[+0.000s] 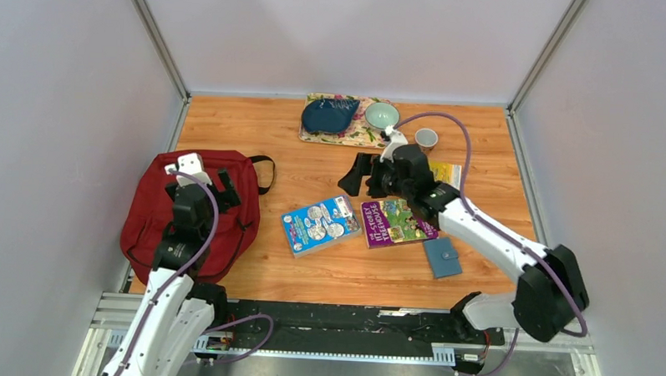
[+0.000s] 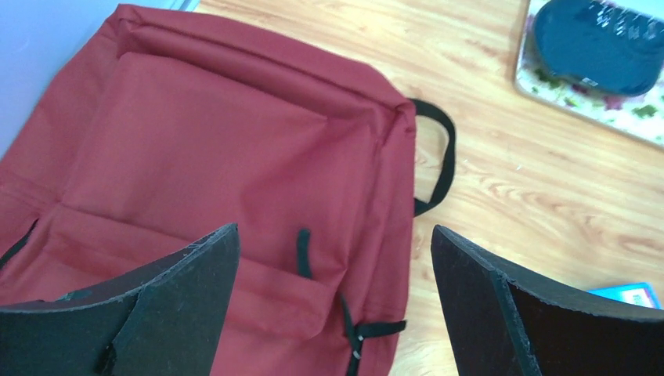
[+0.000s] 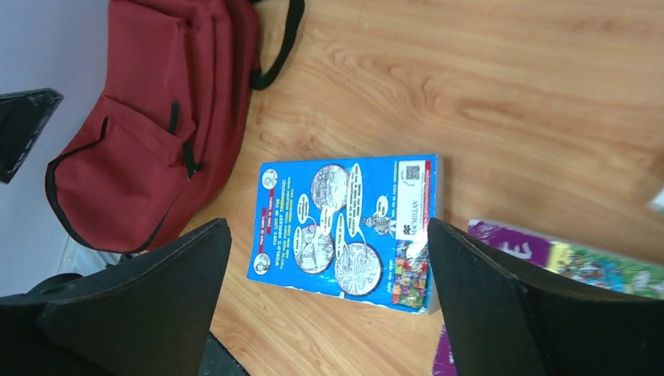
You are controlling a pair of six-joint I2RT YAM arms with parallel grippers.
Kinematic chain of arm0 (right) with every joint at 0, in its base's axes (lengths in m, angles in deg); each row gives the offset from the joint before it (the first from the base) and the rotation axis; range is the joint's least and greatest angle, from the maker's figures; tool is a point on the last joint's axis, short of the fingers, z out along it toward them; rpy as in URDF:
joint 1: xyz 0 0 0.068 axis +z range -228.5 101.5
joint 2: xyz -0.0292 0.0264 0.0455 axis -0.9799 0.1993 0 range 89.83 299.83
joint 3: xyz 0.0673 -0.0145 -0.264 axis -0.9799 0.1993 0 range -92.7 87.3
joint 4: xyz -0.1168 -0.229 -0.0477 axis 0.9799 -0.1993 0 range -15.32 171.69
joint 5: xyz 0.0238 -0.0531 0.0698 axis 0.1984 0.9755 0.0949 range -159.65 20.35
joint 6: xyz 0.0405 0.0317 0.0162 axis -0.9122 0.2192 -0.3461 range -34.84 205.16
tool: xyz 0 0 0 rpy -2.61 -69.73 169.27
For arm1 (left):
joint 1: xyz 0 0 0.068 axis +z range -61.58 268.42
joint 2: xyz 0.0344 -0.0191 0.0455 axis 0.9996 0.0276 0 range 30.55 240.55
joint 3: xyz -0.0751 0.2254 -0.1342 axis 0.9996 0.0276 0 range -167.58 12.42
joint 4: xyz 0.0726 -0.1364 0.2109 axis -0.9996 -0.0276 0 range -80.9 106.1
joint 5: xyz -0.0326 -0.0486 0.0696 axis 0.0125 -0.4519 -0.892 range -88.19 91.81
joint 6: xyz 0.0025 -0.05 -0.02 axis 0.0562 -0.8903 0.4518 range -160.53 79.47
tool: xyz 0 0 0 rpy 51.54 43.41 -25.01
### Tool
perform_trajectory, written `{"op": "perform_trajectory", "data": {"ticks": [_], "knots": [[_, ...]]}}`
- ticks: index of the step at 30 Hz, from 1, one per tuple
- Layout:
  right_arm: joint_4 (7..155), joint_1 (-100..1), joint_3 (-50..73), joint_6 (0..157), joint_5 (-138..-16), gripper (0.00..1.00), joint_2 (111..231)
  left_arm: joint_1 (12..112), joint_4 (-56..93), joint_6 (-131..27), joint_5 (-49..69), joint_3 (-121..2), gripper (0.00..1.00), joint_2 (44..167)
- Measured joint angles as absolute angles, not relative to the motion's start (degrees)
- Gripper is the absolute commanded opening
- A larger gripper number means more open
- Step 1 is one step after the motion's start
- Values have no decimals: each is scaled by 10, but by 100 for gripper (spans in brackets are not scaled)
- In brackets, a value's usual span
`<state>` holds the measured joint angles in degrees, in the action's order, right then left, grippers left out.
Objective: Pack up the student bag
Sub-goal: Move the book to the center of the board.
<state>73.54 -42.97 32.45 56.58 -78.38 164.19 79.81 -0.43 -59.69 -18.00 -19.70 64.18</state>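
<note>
Over the tabletop (image 1: 310, 275), top view: the student bag (image 1: 149, 207) lies flat at the left under the released left claw (image 1: 217, 188), the released right claw (image 1: 365, 177) hovers near a blue book (image 1: 320, 223), and the tray (image 1: 308, 135) at the back holds a dark blue item (image 1: 330, 115) and a green bowl (image 1: 381, 115). Left wrist: nothing is gripped and the bag looks zipped with no contents visible, so tugging a zipper tab (image 2: 302, 252) could drag the limp bag. Right wrist: the book lies flat below the wide jaws and may skid rather than lift.

One student bag (image 1: 149, 211), two clear books (image 1: 320, 225), one wallet (image 1: 442, 258).
</note>
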Motion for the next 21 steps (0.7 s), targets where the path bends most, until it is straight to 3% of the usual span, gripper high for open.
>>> {"op": "perform_trajectory", "data": {"ticks": [5, 21], "knots": [[750, -382, 319, 519, -781, 100, 1738, 801, -40, -582, -198, -190, 99, 619], [752, -187, 99, 474, -750, 100, 1951, 833, -60, -573, -203, -172, 99, 596]]}}
